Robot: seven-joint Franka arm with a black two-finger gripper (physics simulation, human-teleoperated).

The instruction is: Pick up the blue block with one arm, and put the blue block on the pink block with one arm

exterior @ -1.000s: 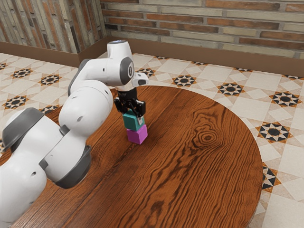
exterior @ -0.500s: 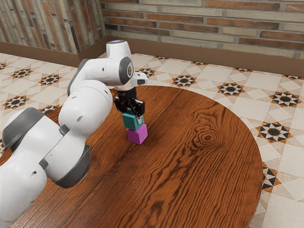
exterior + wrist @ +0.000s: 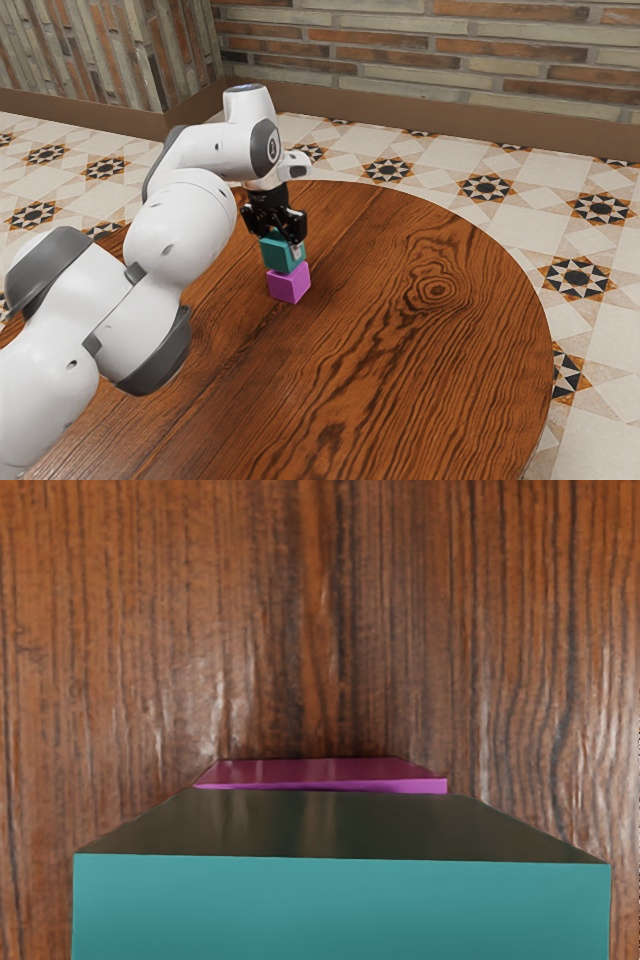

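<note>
The blue block, teal in colour, is held just above the pink block on the round wooden table, near its far left part in the exterior view. My gripper hangs straight over the pink block. It is closed on the blue block, with its black fingertips down the block's sides. In the wrist view the blue block lies large just under the hand. A strip of the pink block shows beyond it, so the two are roughly lined up.
The table's curved edge runs along the exterior view's right, with patterned floor tiles beyond. A brick wall stands behind. My own white arm covers the table's left part.
My hand has hardly moved, and the blue block, still held, has shifted only slightly with it over the pink block. The fingers still grip the block by its sides.
</note>
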